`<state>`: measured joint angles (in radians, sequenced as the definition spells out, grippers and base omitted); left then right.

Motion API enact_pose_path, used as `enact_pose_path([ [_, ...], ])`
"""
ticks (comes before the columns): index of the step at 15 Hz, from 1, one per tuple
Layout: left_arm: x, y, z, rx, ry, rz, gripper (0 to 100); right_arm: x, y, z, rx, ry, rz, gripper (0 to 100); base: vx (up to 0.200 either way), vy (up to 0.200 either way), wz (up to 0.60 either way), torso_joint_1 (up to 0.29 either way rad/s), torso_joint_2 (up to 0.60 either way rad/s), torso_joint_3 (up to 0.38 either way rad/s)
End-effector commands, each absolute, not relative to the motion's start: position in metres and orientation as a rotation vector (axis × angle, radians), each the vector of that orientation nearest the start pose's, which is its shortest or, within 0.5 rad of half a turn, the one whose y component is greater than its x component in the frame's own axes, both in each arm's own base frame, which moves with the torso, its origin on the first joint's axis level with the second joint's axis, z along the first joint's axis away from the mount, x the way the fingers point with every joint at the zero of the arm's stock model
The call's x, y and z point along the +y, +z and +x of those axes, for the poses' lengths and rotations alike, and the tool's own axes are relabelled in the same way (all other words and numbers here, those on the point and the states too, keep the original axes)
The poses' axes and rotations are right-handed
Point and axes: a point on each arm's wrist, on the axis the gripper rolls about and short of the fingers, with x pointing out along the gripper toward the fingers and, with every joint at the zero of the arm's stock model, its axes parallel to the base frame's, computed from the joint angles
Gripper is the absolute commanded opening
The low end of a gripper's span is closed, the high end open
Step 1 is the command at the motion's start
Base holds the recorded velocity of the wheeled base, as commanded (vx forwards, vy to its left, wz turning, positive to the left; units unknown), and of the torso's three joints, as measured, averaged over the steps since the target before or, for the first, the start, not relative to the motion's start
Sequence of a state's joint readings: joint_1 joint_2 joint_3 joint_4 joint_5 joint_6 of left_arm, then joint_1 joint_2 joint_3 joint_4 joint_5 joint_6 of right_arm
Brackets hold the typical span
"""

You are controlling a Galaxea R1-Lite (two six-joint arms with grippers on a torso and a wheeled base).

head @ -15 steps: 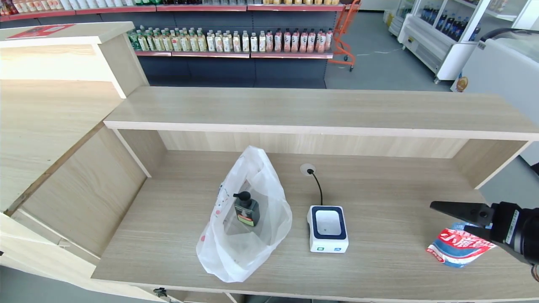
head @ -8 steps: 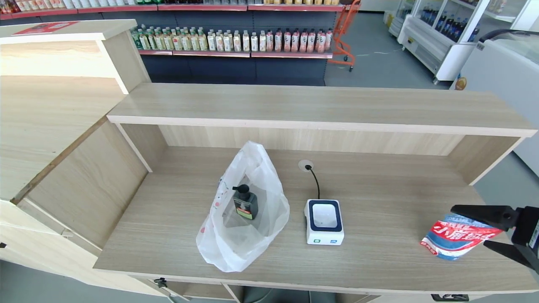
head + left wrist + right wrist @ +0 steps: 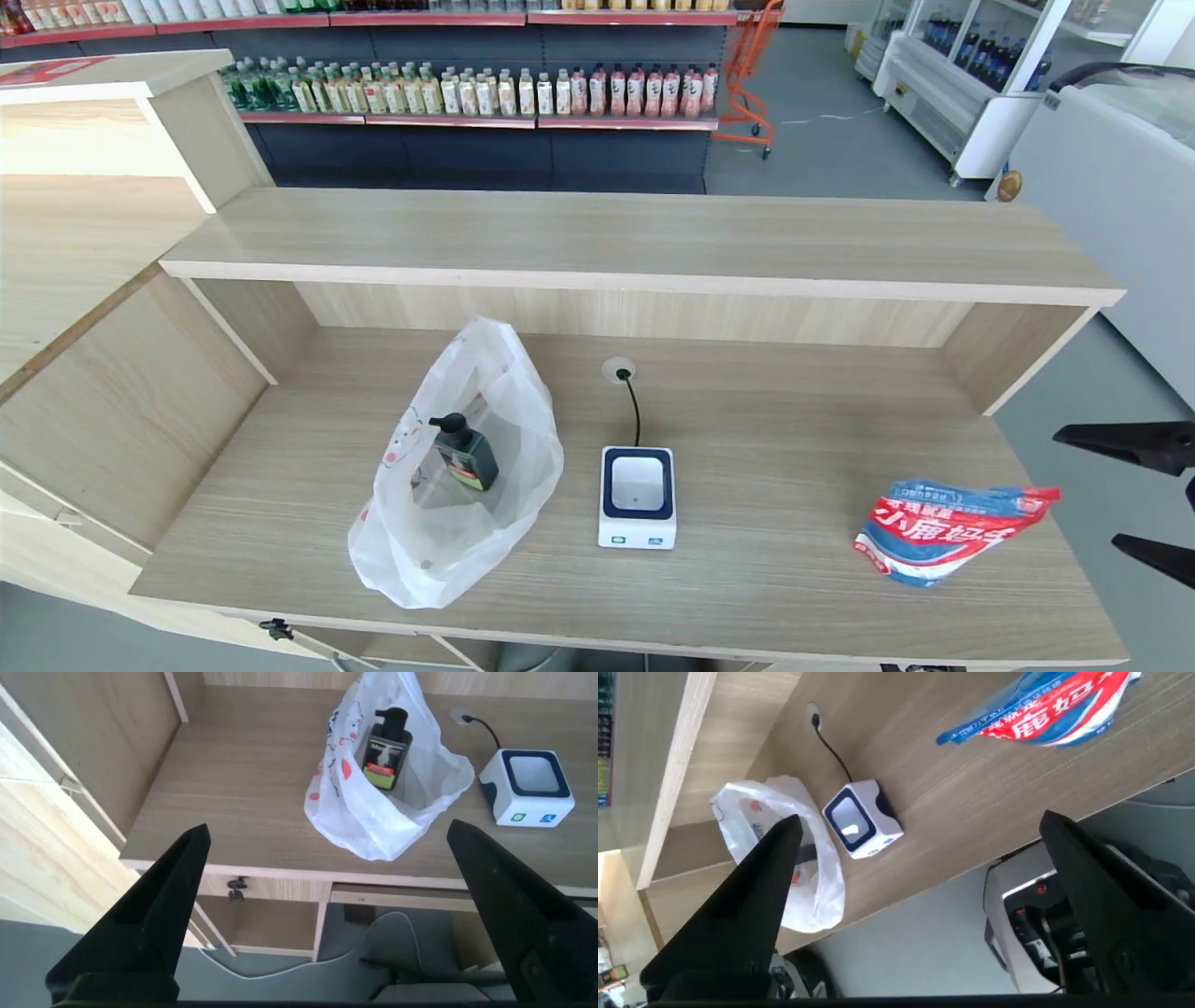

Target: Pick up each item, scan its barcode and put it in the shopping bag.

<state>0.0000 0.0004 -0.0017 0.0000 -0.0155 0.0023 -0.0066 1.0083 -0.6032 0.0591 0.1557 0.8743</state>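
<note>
1 flat red, white, blue pouch [image 3: 945, 538]

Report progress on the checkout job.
Done: the pump bottle stands inside the shopping bag. In hand: nothing; the left gripper and right gripper are both open and empty. Left: the snack pouch lies on the counter right of the scanner, not yet picked up, scanned or bagged.

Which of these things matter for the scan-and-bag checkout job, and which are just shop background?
Job: red-and-blue pouch, scanner, shopping bag, pump bottle already in the bag.
Background: drink shelves, orange cart, glass-door cooler.
</note>
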Motion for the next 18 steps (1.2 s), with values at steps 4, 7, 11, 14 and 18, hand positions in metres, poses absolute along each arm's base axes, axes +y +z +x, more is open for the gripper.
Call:
enact_pose_path([
  [4, 0.000, 0.076, -0.023, -0.002, -0.017, 0.000, 100, -0.003, 0.219, 0.143, 0.527, -0.219, 1.003, 100, 0.000, -0.050, 0.00, -0.001, 0.00, 0.001],
  [7, 0.000, 0.076, -0.023, -0.002, -0.017, 0.002, 100, -0.006, 0.214, 0.157, 0.553, -0.344, 1.065, 100, 0.000, 0.000, 0.00, 0.000, 0.00, 0.000],
  [11, 0.000, 0.076, -0.023, -0.002, -0.017, 0.002, 100, -0.006, 0.198, 0.166, 0.637, -0.454, 1.120, 100, 0.000, 0.000, 0.00, 0.000, 0.00, 0.000],
  [14, 0.000, 0.076, -0.023, -0.002, -0.017, 0.002, 100, -0.010, 0.184, 0.184, 0.685, -0.540, 1.125, 100, 0.000, 0.000, 0.00, 0.000, 0.00, 0.000],
  [18, 0.000, 0.076, -0.023, -0.002, -0.017, 0.002, 100, -0.011, 0.168, 0.211, 0.747, -0.578, 1.121, 100, 0.000, 0.000, 0.00, 0.000, 0.00, 0.000],
])
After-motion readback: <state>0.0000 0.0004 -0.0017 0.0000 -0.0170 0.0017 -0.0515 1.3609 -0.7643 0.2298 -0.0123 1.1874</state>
